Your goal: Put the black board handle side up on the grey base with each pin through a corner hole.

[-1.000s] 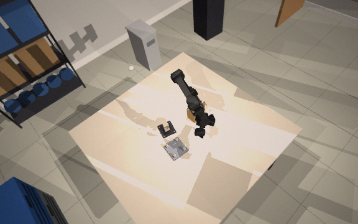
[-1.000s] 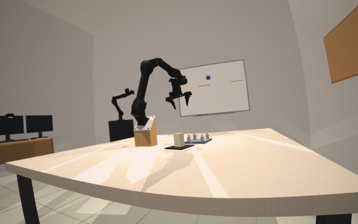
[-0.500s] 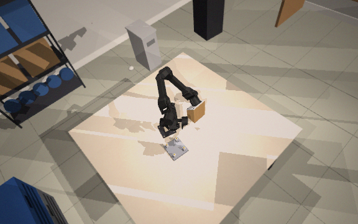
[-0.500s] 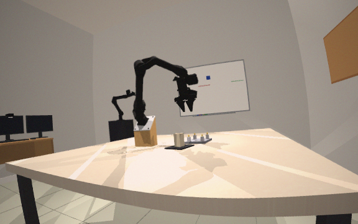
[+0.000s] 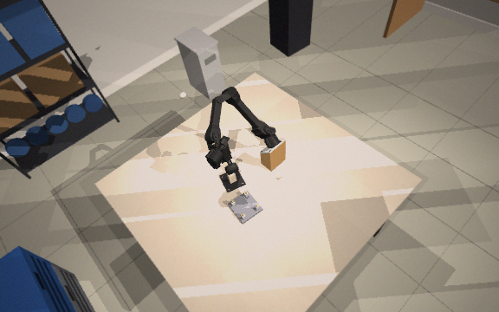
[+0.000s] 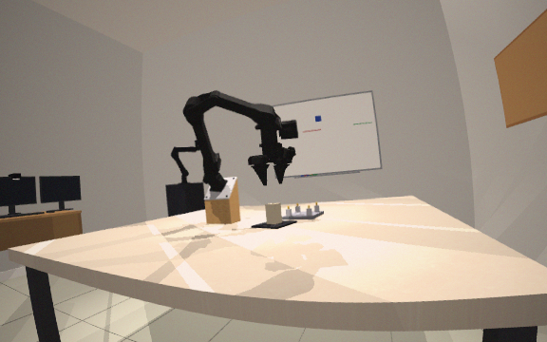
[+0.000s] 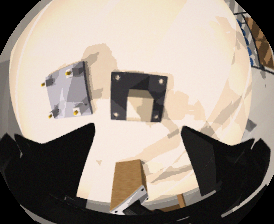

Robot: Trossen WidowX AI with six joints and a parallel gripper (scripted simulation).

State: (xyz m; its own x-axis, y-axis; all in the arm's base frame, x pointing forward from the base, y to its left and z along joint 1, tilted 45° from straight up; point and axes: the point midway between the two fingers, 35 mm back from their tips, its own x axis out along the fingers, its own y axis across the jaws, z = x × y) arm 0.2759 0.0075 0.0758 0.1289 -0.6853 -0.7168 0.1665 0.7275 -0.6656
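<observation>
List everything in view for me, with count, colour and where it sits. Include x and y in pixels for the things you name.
board (image 5: 224, 183) (image 6: 260, 226) (image 7: 119, 96): one, black, flat on the table beside the base
handle (image 5: 232, 178) (image 6: 273, 214) (image 7: 139, 107): one, beige, upright on the board
base (image 5: 246, 209) (image 6: 315, 216) (image 7: 63, 95): one, grey, four gold-tipped posts, on the table
table (image 6: 387, 266): one, pale, under the arm
whiteboard (image 6: 345, 147): one, white, on the wall
screens (image 6: 9, 191): two, dark, on the desk
arm (image 5: 246, 110) (image 6: 240, 105): one, black, on a wooden block
fingers (image 6: 280, 173): two, black, open above the handle

Board (image 5: 225, 185) (image 6: 265, 225) (image 7: 119, 95): black. Handle (image 5: 232, 178) (image 6: 273, 214) (image 7: 139, 106): beige. Base (image 5: 245, 209) (image 6: 308, 216) (image 7: 68, 95): grey, pins gold. Arm (image 5: 216, 119) (image 6: 242, 105) and end effector (image 6: 273, 177) (image 7: 140, 129): black. Surface (image 5: 284, 243) (image 6: 397, 266) (image 7: 138, 35): pale cream-tan, crossed by lighter stripes and darker shadow patches. Mount block (image 5: 277, 158) (image 6: 223, 211) (image 7: 127, 177): orange-brown, light top plate.
</observation>
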